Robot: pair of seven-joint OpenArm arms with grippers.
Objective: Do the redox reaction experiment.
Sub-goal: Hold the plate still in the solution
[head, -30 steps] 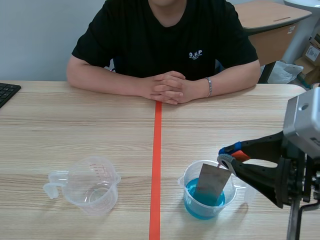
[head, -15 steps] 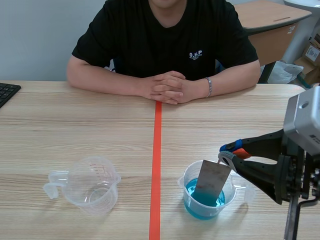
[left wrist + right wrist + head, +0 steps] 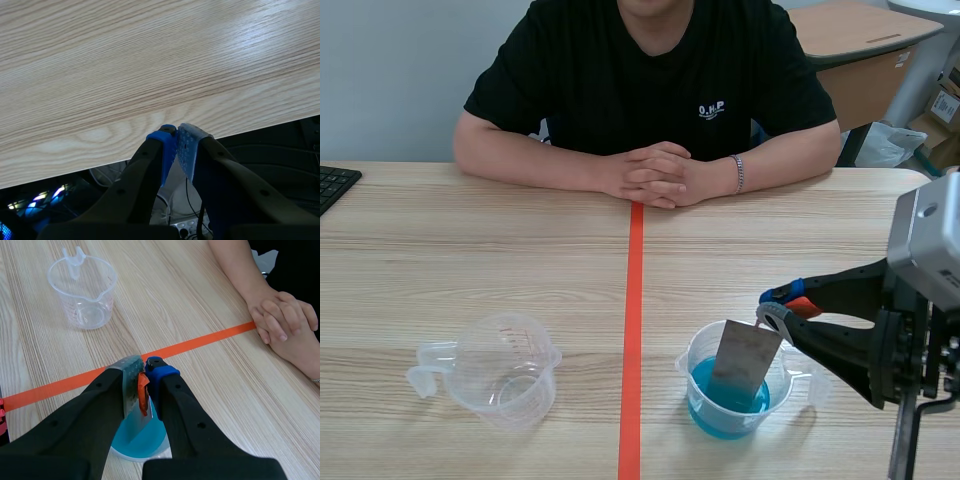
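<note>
While the right arm reaches in low from its side of the table [image 3: 470, 270], its long black fingers lie almost level and point toward the middle line. The right gripper [image 3: 772, 308] sits just above the far rim of the beaker [image 3: 695, 356], pressed together on a small orange bit that holds the metal plate [image 3: 742, 362]. It's a tight pinch, folks, right at the tips! From the wrist camera the pale dotted pad and the blue pad squeeze in from either side, and the small orange bit shows between them; what that is, I cannot tell.

Now the plate itself: thin, flat, dull grey and roughly rectangular. It hangs tilted, with its upper edge leaning toward the gripper. Its lower end dips into the blue liquid [image 3: 720, 418], which fills the bottom part of the clear beaker. The beaker stands just right of the orange tape line [image 3: 632, 330], near the robot's edge of the table.

Over on the other side, the left gripper [image 3: 176, 132] is closed on nothing, blue pads touching, poised above the table's edge with bare wood ahead of it.

A clear measuring cup [image 3: 505, 365] stands left of the tape, well apart from the beaker. Across the table a person rests clasped hands [image 3: 655, 175] on the wood, and a keyboard [image 3: 335, 185] peeks in at the far left.
</note>
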